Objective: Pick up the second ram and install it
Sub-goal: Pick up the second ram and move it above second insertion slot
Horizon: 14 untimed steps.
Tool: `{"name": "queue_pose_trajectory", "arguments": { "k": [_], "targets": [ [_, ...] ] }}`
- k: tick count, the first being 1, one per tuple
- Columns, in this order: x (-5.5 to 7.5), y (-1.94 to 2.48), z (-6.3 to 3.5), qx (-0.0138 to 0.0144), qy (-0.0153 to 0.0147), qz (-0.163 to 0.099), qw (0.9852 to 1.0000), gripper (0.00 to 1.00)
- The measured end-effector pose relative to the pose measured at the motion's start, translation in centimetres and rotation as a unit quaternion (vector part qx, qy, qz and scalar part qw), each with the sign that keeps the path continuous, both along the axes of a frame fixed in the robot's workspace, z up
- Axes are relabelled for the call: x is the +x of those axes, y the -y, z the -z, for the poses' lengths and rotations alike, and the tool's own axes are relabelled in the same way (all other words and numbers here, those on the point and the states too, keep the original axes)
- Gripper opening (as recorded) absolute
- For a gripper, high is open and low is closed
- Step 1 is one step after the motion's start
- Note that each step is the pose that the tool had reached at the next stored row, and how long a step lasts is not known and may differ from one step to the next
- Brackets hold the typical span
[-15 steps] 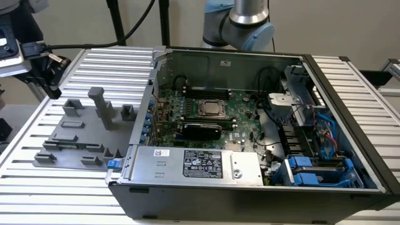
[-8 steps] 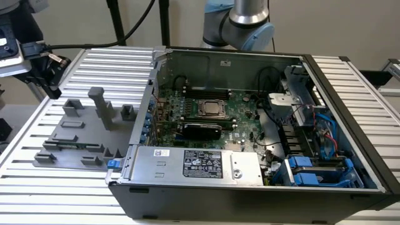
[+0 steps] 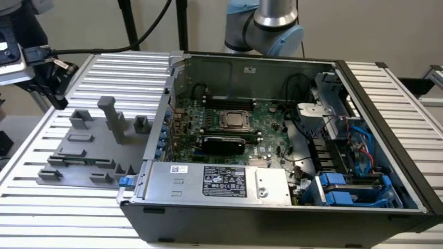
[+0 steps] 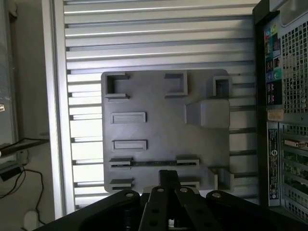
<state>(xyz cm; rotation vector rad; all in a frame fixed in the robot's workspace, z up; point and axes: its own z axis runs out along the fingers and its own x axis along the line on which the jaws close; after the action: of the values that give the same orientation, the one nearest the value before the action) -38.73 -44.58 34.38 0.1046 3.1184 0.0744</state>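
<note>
the ram (image 4: 154, 163) stands on edge in the fixture (image 4: 163, 125), cradled at each end by a small holder (image 4: 120, 162), which leaves its upper edge free to pinch. the gripper (image 4: 168, 174) hangs over the fixture's edge nearest the ram, fingers close together with nothing between them. the open case (image 3: 249, 70) sits just beside the fixture, with its board exposed for fitting.
</note>
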Motion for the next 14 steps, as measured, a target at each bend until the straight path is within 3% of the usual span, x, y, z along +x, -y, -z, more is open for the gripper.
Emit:
{"name": "queue_pose_trajectory", "arguments": {
  "k": [4, 7, 11, 14],
  "targets": [
    [0.00, 0.00, 0.00, -0.0001, -0.0001, -0.002, 1.0000, 0.00],
    [0.00, 0.00, 0.14, 0.0000, 0.0000, -0.027, 0.9996, 0.00],
    [0.00, 0.00, 0.30, 0.0000, 0.0000, -0.063, 0.9980, 0.00],
    [0.00, 0.00, 0.44, 0.0000, 0.0000, -0.090, 0.9959, 0.00]
  ]
}}
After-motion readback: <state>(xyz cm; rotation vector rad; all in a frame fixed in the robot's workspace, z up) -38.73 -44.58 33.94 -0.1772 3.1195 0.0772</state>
